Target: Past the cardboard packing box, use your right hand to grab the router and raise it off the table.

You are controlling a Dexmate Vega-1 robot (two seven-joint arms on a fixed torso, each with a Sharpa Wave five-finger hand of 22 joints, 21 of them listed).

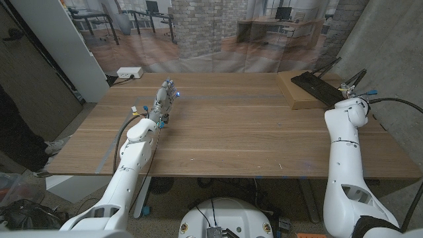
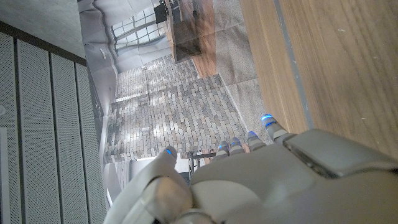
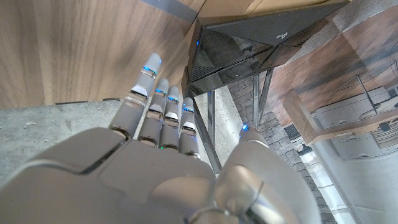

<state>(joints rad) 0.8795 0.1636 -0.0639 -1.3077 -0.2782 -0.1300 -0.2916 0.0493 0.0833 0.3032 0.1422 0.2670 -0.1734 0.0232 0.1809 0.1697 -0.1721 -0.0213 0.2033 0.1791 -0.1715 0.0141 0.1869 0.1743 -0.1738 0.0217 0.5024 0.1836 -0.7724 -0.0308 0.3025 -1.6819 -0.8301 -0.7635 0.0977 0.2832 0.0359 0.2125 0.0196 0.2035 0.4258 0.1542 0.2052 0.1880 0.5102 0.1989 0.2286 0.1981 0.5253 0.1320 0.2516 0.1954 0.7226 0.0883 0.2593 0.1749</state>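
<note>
Smooth grey right hand (image 3: 168,168), fingers straight and slightly apart, empty, just short of flat black router (image 1: 316,87) atop tan cardboard box (image 1: 297,96) at desk's far right corner. Left hand (image 1: 164,98) extended near far edge of wood-grain desk (image 1: 225,132), gripping nothing.

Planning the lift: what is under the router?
The router lies on a flat cardboard box at the table's far right; the cardboard beneath it is covered.

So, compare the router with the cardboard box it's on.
The router is black, thin and has antennas sticking up; the cardboard box is tan, broader and plain. The router lies on top, while the box rests on the table. Both are flat and sit at the far right.
</note>
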